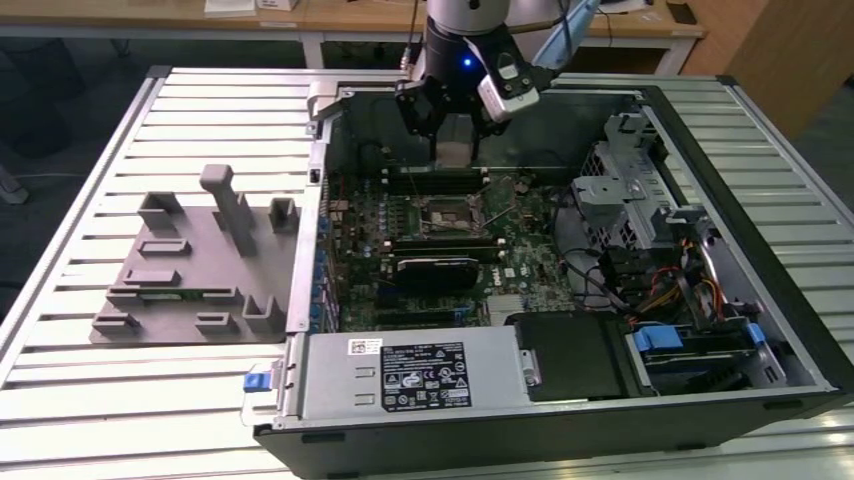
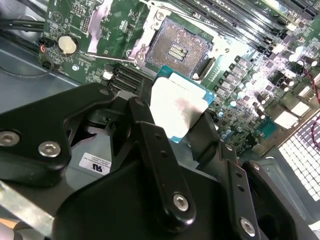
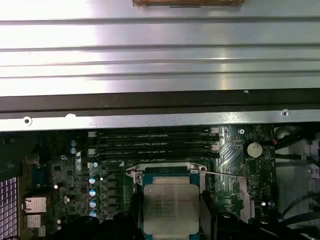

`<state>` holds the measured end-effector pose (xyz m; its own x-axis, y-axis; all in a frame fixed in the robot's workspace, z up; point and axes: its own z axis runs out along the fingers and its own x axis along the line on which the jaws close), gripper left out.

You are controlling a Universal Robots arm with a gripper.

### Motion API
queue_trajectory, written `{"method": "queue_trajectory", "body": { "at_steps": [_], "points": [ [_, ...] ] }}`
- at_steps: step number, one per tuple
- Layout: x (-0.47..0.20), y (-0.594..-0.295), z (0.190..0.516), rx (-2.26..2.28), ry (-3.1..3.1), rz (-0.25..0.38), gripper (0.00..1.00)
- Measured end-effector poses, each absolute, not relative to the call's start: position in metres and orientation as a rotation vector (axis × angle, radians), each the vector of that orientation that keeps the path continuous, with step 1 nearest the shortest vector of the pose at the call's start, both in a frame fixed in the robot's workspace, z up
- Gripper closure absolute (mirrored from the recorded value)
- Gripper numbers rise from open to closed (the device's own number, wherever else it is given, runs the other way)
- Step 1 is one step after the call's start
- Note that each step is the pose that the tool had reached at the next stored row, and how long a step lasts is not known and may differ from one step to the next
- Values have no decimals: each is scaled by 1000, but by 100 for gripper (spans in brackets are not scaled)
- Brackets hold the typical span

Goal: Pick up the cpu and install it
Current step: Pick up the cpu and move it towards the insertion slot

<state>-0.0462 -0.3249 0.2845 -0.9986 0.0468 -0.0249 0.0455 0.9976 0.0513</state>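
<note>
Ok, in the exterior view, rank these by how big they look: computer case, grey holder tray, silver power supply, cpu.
1. computer case
2. grey holder tray
3. silver power supply
4. cpu, gripped in the end effector, plainly the smallest

The arm [image 1: 463, 35] comes down from above with its wrist upright — the gripper [image 1: 454, 150] points straight down, its black fingers [image 2: 147, 125] pressed against two opposite edges of the cpu [image 3: 170, 207], gripping it between them
</note>
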Motion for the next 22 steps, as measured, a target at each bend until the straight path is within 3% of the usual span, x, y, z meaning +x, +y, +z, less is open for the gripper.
{"method": "queue_trajectory", "body": {
  "at_steps": [22],
  "points": [
    [-45, -332, 280, 72, 3114, 52, 46]
  ]
}}
